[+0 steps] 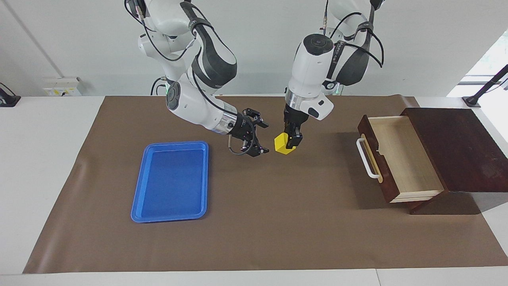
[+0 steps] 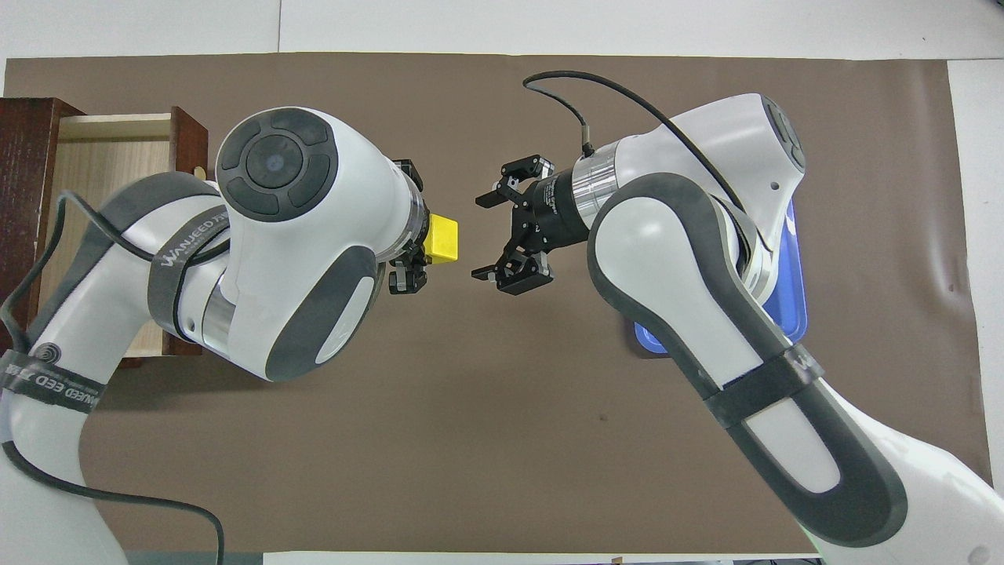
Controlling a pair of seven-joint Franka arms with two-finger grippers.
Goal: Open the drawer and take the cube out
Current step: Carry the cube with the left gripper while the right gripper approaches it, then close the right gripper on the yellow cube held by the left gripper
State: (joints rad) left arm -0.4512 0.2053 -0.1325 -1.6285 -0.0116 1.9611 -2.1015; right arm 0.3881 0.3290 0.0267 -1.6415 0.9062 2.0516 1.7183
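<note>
Spanning the scene: tabletop [image 1: 278,238]; drawer [image 1: 401,159] pulled open at the left arm's end, nothing inside; blue tray [image 1: 170,180] at the right arm's end. Left pincer [image 1: 293,140] grasping the cube [image 1: 283,143] over mid-tabletop; right pincer [image 1: 260,137] released, just beside it. Risk: a mistimed handover could drop the cube.

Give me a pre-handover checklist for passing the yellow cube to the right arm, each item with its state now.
1. Left gripper shut on the yellow cube: ok.
2. Cube lifted off the brown mat: ok.
3. Right gripper jaws open, facing the cube: ok.
4. Right jaws around the cube: not ok, a gap remains.
5. Drawer open, cube out: ok.
6. Blue tray bare for a drop-off: ok.
</note>
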